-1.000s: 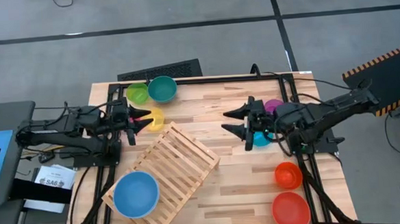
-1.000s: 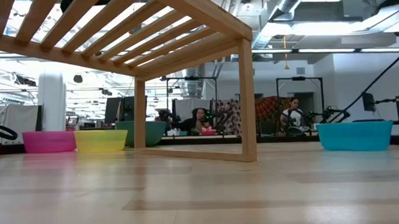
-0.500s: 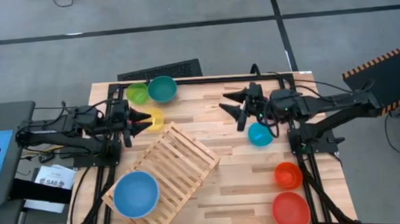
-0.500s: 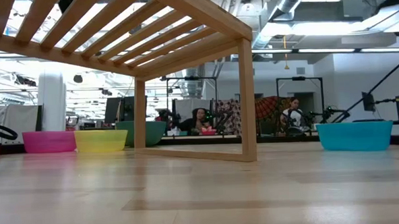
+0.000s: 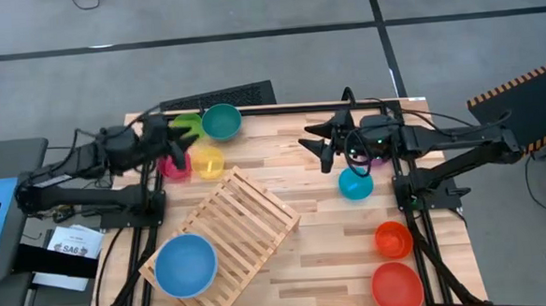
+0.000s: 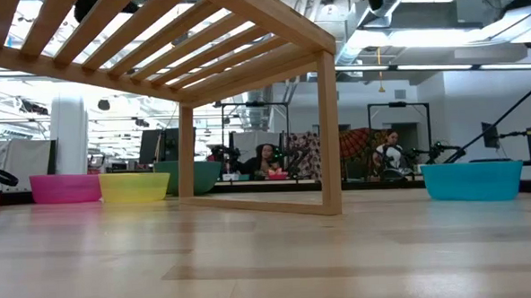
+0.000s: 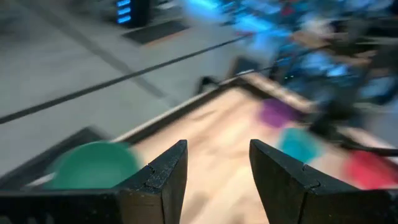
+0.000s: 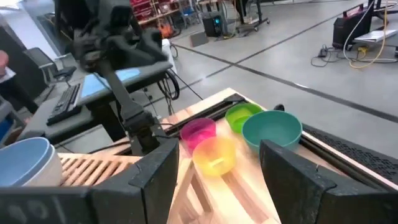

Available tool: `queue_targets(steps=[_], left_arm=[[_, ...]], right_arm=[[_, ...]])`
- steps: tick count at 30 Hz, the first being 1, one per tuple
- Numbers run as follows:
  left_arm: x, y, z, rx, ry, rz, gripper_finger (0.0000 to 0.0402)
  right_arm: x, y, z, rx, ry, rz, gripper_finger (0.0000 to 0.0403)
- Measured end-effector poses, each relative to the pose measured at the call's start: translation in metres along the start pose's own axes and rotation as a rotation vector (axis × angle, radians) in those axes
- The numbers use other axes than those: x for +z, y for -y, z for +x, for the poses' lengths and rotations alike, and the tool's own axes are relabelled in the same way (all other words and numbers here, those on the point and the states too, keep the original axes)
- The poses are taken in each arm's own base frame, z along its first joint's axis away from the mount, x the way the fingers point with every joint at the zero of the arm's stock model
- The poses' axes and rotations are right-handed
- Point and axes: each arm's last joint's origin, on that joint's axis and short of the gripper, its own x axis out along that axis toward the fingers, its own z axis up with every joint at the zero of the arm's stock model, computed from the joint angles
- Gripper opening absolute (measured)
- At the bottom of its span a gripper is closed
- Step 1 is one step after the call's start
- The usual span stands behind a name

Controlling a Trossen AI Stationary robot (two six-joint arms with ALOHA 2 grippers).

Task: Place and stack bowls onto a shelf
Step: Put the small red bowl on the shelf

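So far, one bowl rests on the shelf (image 5: 232, 232), which lies at an angle at the near centre of the table (image 5: 326, 263). The large blue bowl (image 5: 185, 264) sits at its near-left corner, resting on the slats.

The red bowl (image 5: 396, 288) and orange bowl (image 5: 393, 238) stand at the near right. Farther back, the light-blue bowl (image 5: 354, 183) lies just beside the right arm. The yellow bowl (image 5: 208, 162) and pink bowl (image 5: 174, 165) sit at the left, with the teal bowl (image 5: 222, 121) and green bowl (image 5: 187, 129) at the far edge. A purple bowl (image 7: 277, 112) shows in the left wrist view.

All other placing and stacking therefore appears to remain.

The left gripper (image 5: 180, 137) hovers above the pink and green bowls, fingers spread, holding nothing. The right gripper (image 5: 316, 143) hangs over bare table near the far edge, fingers likewise spread and empty.
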Motion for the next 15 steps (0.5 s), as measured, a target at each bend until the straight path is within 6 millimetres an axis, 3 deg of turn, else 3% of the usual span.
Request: queue_targets(steps=[6, 12, 15], left_arm=[[0.01, -0.027, 0.017, 0.206, -0.256, -0.095, 0.0158], [-0.024, -0.056, 0.044, 0.308, -0.569, -0.219, 0.0158], [-0.044, -0.065, 0.049, 0.345, -0.641, -0.222, 0.0158]], right_arm=[[-0.004, -0.001, 0.004, -0.005, -0.021, -0.007, 0.0249], [-0.01, -0.001, 0.01, -0.019, -0.055, 0.02, 0.0249], [-0.013, -0.002, 0.014, -0.021, -0.064, 0.028, 0.0249]])
